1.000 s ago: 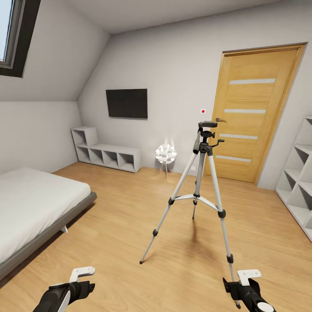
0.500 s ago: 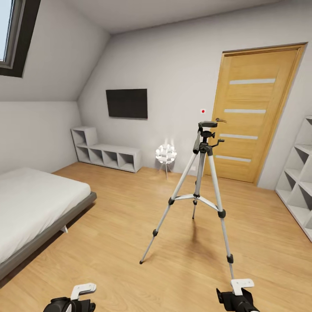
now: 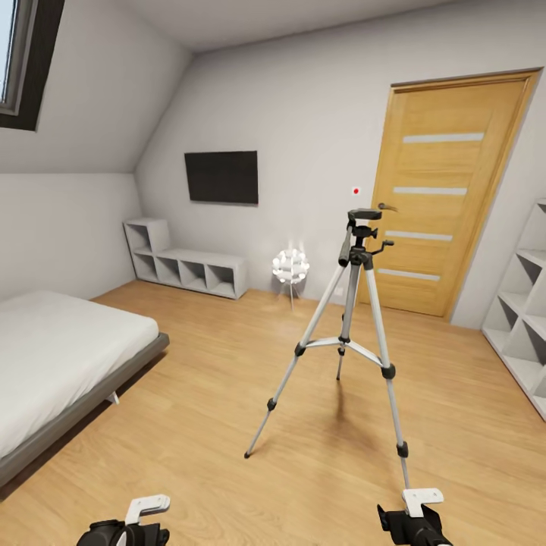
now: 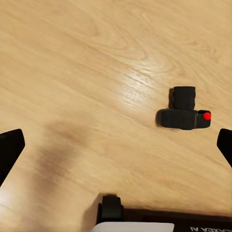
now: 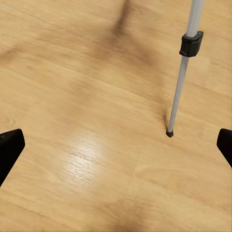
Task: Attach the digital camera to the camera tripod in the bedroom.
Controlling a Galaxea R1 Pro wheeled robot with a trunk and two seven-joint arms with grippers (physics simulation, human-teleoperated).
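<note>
Camera tripod (image 3: pixel 351 334) stands upright on the light wood floor (image 3: pixel 197 394) of the bedroom, 3 silver legs splayed, black head with pan handle on top, nothing mounted on it. It is ahead of the right gripper (image 3: pixel 413 523), with its nearest leg ending just in front of that gripper. Right wrist view: that leg (image 5: pixel 183 72) with its black clamp comes down to a black foot on the floor, between the 2 finger tips but closer to one of them; fingers (image 5: pixel 9 147) spread wide, empty, touching nothing.

Grey bed (image 3: pixel 53 364) lies off to the left-arm side, wooden door (image 3: pixel 447 189) behind the tripod, white cube shelves (image 3: pixel 186 269) low on the far wall under a black wall screen (image 3: pixel 221 177).

Left gripper (image 3: pixel 133 527) low in the head view. Left wrist view: fingers (image 4: pixel 9 150) spread wide, holding nothing.

Digital camera (image 4: pixel 183 111) lies on the bare floor below the left gripper, between the 2 finger tips and near one of them, not touching either. Black body, stubby lens barrel, red button at one end. It is well apart from the tripod head.
</note>
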